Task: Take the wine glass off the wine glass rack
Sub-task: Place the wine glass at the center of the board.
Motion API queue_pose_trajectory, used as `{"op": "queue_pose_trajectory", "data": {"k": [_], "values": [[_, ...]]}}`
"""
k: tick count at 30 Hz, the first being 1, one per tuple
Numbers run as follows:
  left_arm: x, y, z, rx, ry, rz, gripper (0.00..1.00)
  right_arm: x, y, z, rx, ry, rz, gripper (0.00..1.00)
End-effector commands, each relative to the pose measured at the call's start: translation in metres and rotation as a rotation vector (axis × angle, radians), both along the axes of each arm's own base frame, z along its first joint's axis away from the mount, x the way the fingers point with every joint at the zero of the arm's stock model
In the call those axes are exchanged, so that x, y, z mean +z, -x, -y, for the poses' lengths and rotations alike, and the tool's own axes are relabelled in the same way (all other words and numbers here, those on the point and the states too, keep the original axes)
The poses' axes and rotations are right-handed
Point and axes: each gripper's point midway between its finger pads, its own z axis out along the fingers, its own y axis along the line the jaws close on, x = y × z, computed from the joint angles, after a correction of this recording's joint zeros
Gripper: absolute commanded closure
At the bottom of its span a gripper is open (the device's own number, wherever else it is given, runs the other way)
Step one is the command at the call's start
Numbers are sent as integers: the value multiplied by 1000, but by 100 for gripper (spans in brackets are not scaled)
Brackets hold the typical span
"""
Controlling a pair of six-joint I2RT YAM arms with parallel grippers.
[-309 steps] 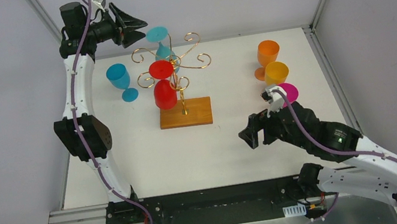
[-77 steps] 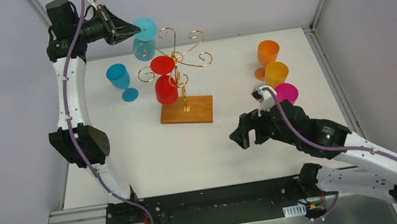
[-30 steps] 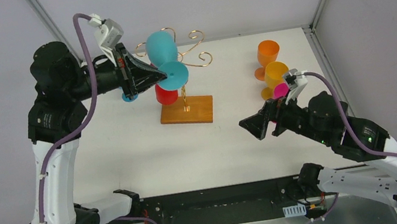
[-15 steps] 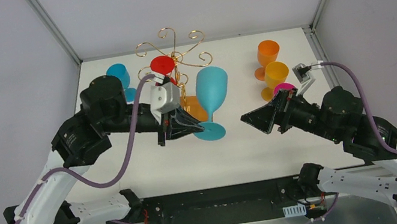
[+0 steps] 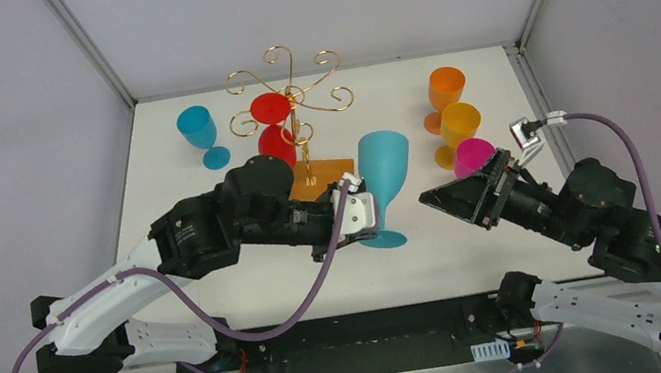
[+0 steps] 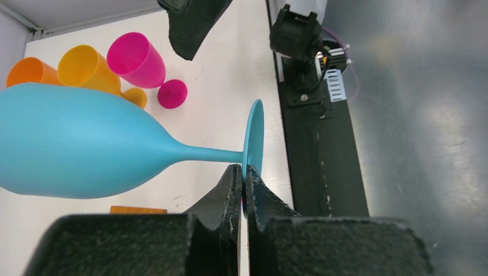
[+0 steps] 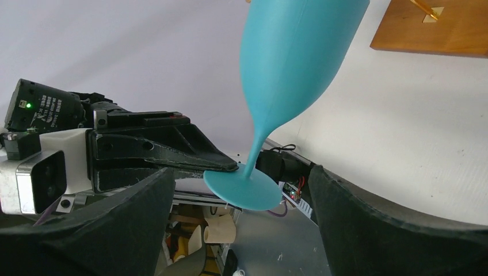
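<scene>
Teal wine glass (image 5: 384, 162) is off the gold wire wine glass rack (image 5: 290, 92), held on its side over the table (image 5: 417, 121) just right of the rack's wooden base; the left fingers (image 6: 237, 184) are clamped on the edge of its foot; the right fingers (image 5: 438, 197), spread wide, face the glass without touching it; a red glass (image 5: 276, 145) hangs on the rack.

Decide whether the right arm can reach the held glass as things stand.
Probably yes: the right gripper, jaws open, faces the glass with nothing between; the left gripper pinches only its foot.
</scene>
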Motion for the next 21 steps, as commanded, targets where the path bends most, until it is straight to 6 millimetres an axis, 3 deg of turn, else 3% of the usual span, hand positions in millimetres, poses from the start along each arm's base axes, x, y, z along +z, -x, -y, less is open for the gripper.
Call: {"op": "queue_pose_trajectory", "data": {"k": [1,11,21], "values": [[14,-10,2,36,64,93,100,4,-1,-10,15,-53,-33,11],[3,-17,5,68,85,112,100,-11,-4,-45,99,-73,-93,18],[4,-13,7,60,153,103,100,-19,-13,-62,100,-87,-132,29]]}}
